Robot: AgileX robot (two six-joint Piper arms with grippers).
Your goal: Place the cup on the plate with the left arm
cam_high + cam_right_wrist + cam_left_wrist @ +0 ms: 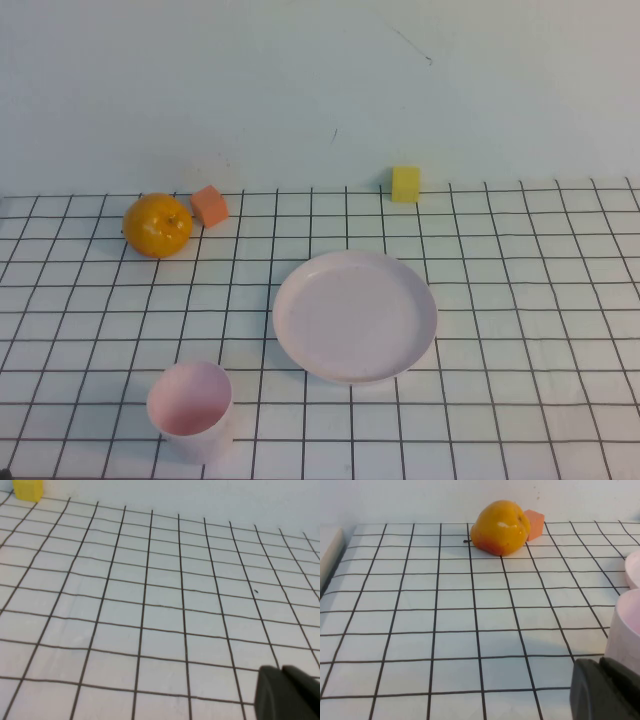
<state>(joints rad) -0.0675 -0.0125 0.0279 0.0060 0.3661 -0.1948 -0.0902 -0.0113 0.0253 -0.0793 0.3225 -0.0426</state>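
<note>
The cup [190,410] is seen standing upright on the gridded table [520,300], near the robot's edge and on its left side, its pink inside open to view. The plate [355,316] is set flat near the middle of the table, to the right of the cup and a little farther from the robot, apart from it.

Neither arm is shown in the high view. In the left wrist view only a dark corner of the left gripper [604,690] is visible, with the cup's wall [625,630] just beside it and the plate's rim [633,569] beyond. Whether its fingers are spread or pressed together cannot be told. An orange fruit [500,527] and an orange block [533,524] are seen well ahead of it, touching or nearly so.

The right gripper [287,694] is likewise shown only as a dark corner over bare grid, its state not discernible; a yellow block [28,490] lies far ahead of it.
</note>
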